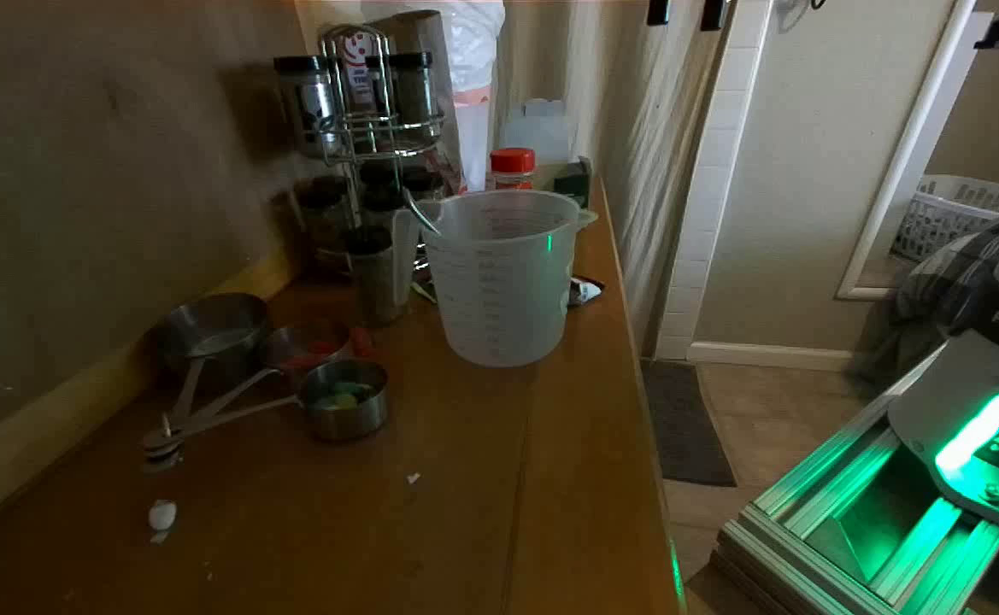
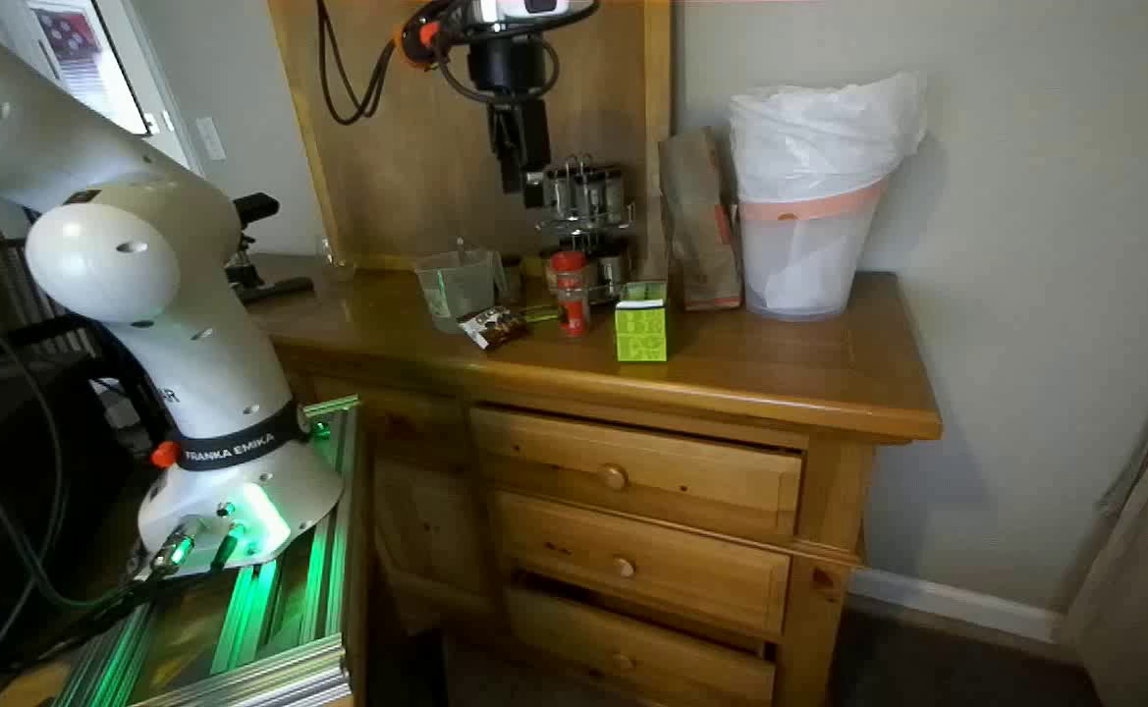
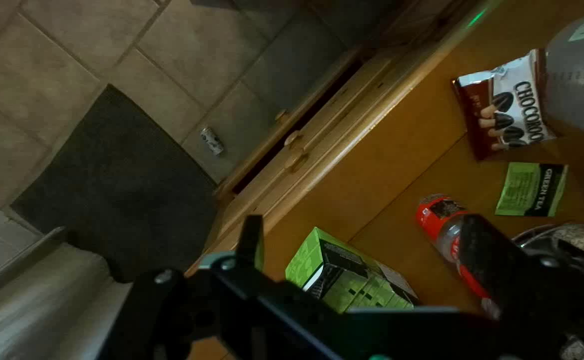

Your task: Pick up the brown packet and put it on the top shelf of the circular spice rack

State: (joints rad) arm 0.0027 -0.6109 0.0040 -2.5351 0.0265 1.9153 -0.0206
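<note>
The brown packet (image 3: 501,107) lies flat on the wooden dresser top (image 2: 780,353) in the wrist view, close against the jug. It also shows in both exterior views (image 2: 497,327), partly hidden behind the jug in one (image 1: 586,290). The circular spice rack (image 2: 588,191) stands by the back wall, with dark-lidded jars on an upper and a lower tier (image 1: 307,107). My gripper (image 2: 524,191) hangs above the dresser near the height of the rack's top tier. In the wrist view my gripper's fingers (image 3: 369,245) are wide apart with nothing held; the packet lies outside them.
A translucent measuring jug (image 1: 499,290) stands beside the packet. A red-capped bottle (image 2: 572,295), a green box (image 2: 641,332) and a green tea sachet (image 3: 531,190) are nearby. A paper bag (image 2: 699,216) and a lined bin (image 2: 809,245) stand beyond the rack. Measuring cups (image 1: 345,410) lie nearby.
</note>
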